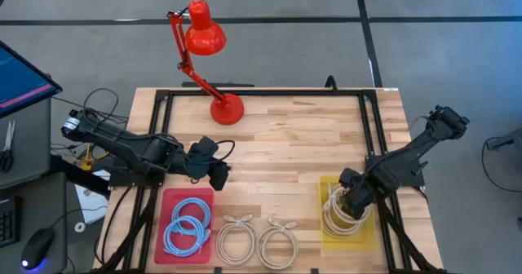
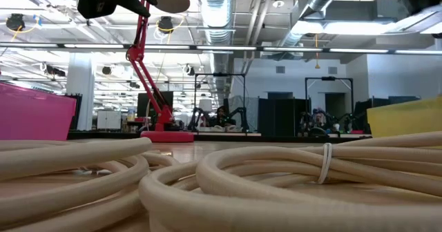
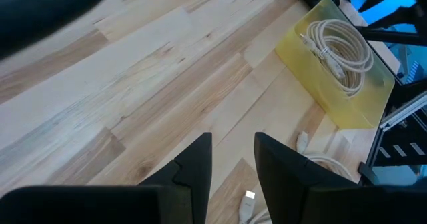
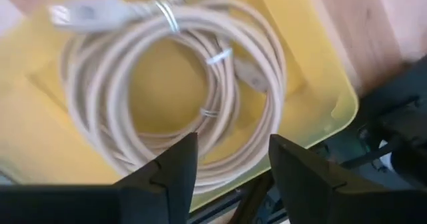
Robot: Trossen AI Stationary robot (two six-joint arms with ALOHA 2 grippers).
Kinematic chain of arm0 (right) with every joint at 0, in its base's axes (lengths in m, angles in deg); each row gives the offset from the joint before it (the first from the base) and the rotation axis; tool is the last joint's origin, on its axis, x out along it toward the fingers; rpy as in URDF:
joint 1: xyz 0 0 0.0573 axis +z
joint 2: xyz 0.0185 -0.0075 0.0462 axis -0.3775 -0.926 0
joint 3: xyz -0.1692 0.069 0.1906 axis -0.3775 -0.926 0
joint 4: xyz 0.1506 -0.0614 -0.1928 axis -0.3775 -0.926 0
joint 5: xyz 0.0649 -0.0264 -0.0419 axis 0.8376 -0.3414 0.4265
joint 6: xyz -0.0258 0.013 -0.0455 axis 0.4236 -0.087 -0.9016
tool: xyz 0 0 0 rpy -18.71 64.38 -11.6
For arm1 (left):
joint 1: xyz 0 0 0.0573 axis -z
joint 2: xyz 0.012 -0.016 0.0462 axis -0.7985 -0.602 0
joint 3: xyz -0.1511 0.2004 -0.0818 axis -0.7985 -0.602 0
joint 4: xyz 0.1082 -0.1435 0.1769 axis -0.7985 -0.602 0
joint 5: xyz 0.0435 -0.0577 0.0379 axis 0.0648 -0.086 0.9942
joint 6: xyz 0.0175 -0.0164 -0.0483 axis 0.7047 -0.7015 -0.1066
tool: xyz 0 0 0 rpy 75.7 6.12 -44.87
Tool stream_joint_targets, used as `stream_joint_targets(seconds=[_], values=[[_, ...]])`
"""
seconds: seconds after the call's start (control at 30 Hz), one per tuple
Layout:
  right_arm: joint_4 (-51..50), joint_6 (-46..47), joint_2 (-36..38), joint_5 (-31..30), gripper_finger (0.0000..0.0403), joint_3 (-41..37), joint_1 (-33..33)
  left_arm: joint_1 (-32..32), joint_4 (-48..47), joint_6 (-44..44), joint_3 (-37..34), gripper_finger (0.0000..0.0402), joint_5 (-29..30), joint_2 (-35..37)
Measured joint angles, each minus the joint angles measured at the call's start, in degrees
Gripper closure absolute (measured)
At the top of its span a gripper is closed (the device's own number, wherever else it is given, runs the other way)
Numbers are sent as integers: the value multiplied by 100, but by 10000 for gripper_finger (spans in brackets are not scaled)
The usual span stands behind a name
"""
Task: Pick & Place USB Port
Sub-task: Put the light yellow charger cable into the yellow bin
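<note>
Two coiled white USB cables (image 1: 237, 241) (image 1: 278, 243) lie flat on the table near its front edge; they fill the low view (image 2: 228, 177). Two more white coils lie in the yellow tray (image 1: 347, 213). Two blue coils (image 1: 188, 225) lie in the red tray (image 1: 184, 225). My right gripper (image 4: 230, 157) is open, above the yellow tray's coils, touching nothing. My left gripper (image 3: 233, 157) is open and empty above the table, near the red tray's far edge.
A red desk lamp (image 1: 204, 58) stands at the table's far edge, left of centre. Bare wood lies in the middle of the table (image 1: 285, 152). A monitor and loose cables are off the left edge.
</note>
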Motion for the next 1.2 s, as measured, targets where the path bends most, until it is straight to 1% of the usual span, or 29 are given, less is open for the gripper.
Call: stream_joint_targets(seconds=[0.17,0.43,0.77,0.97,1.2], values=[[-38,-261,0,-443,243,517,-88,2,14,-2,0,291,0,0],[39,-891,0,-1050,259,1147,-579,2,47,-2,0,291,0,0],[848,-1938,0,-1081,272,1282,-1226,0,57,1,0,291,-2,0],[1184,-2508,0,-1082,275,1282,-1538,2,58,276,0,291,0,0],[1361,-2908,0,-1080,275,1282,-1821,2,59,663,0,291,-2,0]])
